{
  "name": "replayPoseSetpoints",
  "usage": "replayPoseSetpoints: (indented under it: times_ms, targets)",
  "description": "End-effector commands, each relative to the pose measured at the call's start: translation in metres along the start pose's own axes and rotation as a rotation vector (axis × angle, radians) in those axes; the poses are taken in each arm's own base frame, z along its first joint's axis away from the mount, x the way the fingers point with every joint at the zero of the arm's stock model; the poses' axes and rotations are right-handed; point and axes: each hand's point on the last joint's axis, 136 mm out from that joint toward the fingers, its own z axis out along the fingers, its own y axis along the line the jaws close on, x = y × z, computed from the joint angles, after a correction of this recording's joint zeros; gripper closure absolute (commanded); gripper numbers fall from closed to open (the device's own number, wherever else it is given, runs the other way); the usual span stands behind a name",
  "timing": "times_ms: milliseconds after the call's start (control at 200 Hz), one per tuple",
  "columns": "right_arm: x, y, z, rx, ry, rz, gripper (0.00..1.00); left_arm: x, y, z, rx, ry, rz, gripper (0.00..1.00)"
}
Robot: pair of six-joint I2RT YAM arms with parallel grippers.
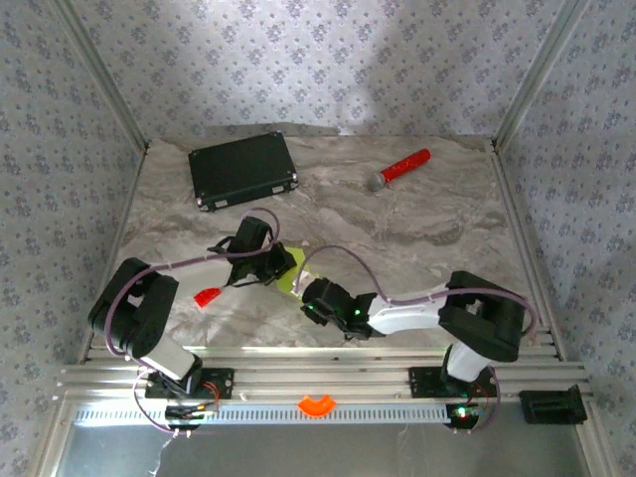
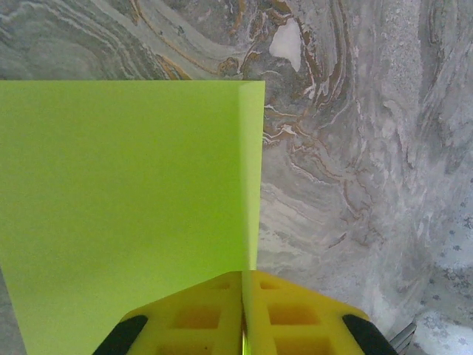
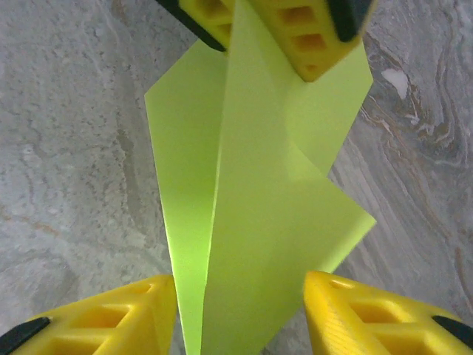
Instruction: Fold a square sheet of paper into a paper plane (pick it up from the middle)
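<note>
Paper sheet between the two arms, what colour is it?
The paper sheet is plain lime yellow-green, with no markings. It shows best in the left wrist view.

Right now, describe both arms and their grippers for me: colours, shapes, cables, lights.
The left arm and right arm have bulky black joints and a smooth white link each. A lilac cable loops along each one. Small green lights glow on the right arm. The left gripper and right gripper have yellow fingers with rectangular pockets and black edge strips.

Left arm [image 1: 134,313] mostly black, right arm [image 1: 407,313] white with black joints, lilac cables [image 1: 338,253] off both (green lights [image 1: 316,310] glowing), yellow waffle-grid fingers [image 2: 192,318].
</note>
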Motion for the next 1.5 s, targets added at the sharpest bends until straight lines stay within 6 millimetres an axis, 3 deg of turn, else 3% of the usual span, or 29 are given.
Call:
replayPoseSetpoints:
  times_ms: [0, 210, 420, 820, 1114, 1499]
  targets:
    - [0.0013, -0.0108, 0.0068, 0.096, 0.047, -0.047, 0.55, -0.0018, -0.0151, -0.0072, 0.032, -0.004, 0.004, 0.90]
    - [0.0011, -0.0085, 0.0092, 0.081, 0.040, -0.016, 0.63, -0.0009, -0.0149, -0.0062, 0.029, -0.002, 0.006, 0.90]
    - [0.0055, -0.0075, 0.0112, 0.056, 0.041, 0.031, 0.78, 0.0006, -0.0167, -0.0049, 0.027, 0.000, 0.014, 0.90]
    - [0.0016, -0.0057, 0.0096, 0.041, 0.023, 0.046, 0.77, 0.0017, -0.0152, -0.0027, 0.002, 0.000, 0.025, 0.90]
    - [0.0032, -0.0057, 0.0087, 0.034, 0.013, 0.070, 0.83, 0.0022, -0.0143, -0.0009, -0.012, 0.000, 0.031, 0.90]
    - [0.0009, -0.0077, 0.0052, 0.038, -0.010, 0.083, 0.78, 0.0034, -0.0142, 0.0007, -0.025, 0.002, 0.042, 0.90]
